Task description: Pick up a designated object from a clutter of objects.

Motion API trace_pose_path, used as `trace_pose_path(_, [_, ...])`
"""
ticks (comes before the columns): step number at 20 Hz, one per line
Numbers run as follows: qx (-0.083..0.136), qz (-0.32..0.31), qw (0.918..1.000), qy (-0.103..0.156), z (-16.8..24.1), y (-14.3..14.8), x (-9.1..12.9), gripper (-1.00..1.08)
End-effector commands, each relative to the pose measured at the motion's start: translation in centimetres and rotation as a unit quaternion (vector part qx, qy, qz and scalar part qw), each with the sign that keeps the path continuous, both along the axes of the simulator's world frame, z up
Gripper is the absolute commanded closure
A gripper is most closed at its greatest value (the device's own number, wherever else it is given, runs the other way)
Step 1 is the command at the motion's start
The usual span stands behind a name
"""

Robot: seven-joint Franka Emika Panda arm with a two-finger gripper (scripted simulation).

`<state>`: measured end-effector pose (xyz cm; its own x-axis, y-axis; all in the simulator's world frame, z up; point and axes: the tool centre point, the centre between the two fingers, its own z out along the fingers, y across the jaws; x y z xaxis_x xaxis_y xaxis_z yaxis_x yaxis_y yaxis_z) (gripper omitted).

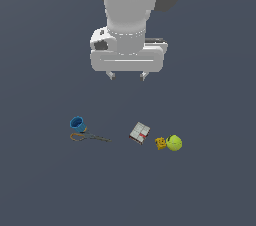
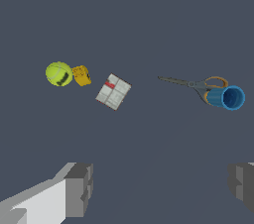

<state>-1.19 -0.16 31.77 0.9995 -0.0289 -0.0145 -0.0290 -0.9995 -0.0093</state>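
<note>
High above the clutter, gripper (image 1: pixel 127 75) hangs wide open, empty. Approach step; next: shift toward exterior view's left over scissors (image 1: pixel 93 137) touching blue cup (image 1: pixel 77 123), descend.

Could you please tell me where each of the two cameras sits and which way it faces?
Exterior view: off the arm, angled down at the floor; the arm and open gripper hang above the blue cup, scissors, box and ball.
Wrist view: on the wrist, facing down; both fingertips frame the floor.
Shared: both show the same row of objects, in mirrored order.
</note>
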Motion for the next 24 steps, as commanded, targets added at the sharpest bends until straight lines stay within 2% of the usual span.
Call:
trace_pose_path(1, [0.0, 0.0, 1.0, 0.0, 0.0, 0.0, 0.0, -0.92])
trace_pose_path(10, [-0.01, -0.001, 0.9999, -0.007, 0.1, -2.6, 0.3, -0.92])
trace_pose_path(24, [-0.011, 0.033, 0.9994, -0.007, -1.1, -3.4, 1.3, -0.92])
